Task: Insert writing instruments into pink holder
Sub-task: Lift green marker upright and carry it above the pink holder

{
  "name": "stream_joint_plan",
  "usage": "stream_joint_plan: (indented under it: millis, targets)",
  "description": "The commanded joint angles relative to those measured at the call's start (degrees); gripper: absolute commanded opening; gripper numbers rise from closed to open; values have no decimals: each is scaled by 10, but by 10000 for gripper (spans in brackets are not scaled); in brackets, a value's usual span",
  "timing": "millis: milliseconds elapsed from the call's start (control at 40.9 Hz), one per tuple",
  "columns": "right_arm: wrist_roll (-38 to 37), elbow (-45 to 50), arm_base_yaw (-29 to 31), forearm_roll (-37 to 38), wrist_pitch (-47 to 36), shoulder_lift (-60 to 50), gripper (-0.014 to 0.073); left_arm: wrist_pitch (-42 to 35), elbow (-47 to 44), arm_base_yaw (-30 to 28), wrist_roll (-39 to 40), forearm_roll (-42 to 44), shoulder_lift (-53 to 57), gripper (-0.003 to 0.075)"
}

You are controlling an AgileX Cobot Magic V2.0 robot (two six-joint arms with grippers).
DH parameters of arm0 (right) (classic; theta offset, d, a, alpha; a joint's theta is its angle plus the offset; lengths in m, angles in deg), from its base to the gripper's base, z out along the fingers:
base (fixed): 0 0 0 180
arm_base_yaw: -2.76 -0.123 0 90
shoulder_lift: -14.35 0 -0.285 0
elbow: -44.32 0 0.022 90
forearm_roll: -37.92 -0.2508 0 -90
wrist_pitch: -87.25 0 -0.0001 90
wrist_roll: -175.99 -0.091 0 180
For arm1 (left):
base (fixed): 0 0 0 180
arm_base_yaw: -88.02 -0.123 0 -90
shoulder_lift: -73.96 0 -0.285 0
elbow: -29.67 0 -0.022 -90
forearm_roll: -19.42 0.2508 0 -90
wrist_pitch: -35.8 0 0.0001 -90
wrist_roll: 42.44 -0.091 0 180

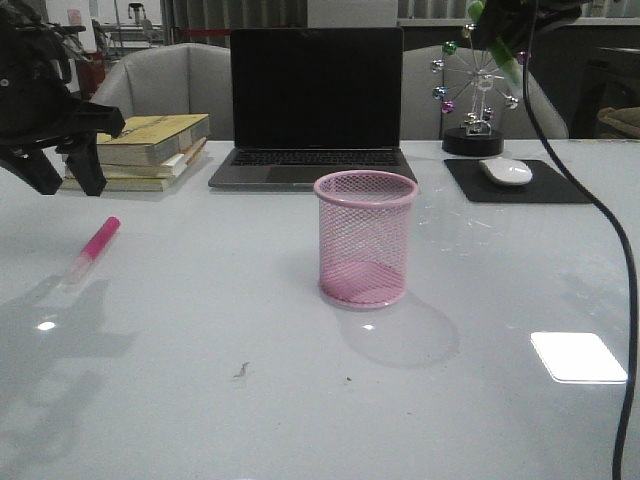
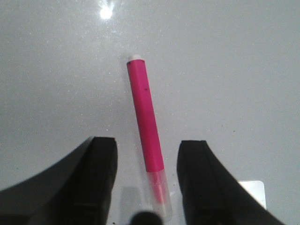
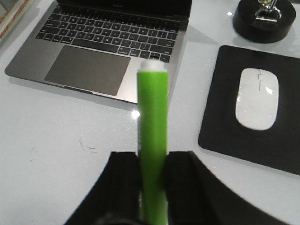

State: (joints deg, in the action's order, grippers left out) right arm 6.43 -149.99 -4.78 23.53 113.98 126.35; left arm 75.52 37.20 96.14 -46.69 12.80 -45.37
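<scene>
The pink holder (image 1: 366, 238), a mesh cup, stands upright and empty at the table's middle. A pink marker (image 1: 95, 245) with a clear end lies flat on the table at the left. My left gripper (image 1: 70, 178) hangs open above and behind it. In the left wrist view the pink marker (image 2: 146, 126) lies on the table in line with the gap between the open fingers (image 2: 104, 164), untouched. My right gripper (image 1: 505, 25) is high at the back right, shut on a lime green marker (image 1: 503, 55). In the right wrist view the green marker (image 3: 153, 117) sticks out from between the shut gripper (image 3: 153, 157).
An open laptop (image 1: 315, 100) stands behind the holder. A stack of books (image 1: 150, 150) lies at the back left. At the back right are a white mouse (image 1: 506, 171) on a black pad (image 1: 560, 185) and a ferris-wheel ornament (image 1: 472, 100). A black cable (image 1: 620, 250) hangs down the right side.
</scene>
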Motion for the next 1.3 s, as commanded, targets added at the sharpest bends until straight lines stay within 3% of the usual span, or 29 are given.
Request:
stream_joint_plan:
  millis: [0, 318, 685, 1077, 1272]
  targets:
    - [6, -19, -14, -10, -51, -40, 58, -26, 19, 0, 5, -2, 32, 400]
    - [6, 9, -64, -32, -114, -40, 58, -25, 19, 0, 5, -2, 32, 400]
    - [6, 125, -130, -41, -282, -61, 58, -24, 19, 0, 5, -2, 32, 399]
    - [6, 154, -146, -37, -284, -97, 58, -24, 19, 0, 5, 9, 32, 399]
    - [6, 218, -170, -37, -360, -112, 58, -24, 19, 0, 5, 9, 32, 399]
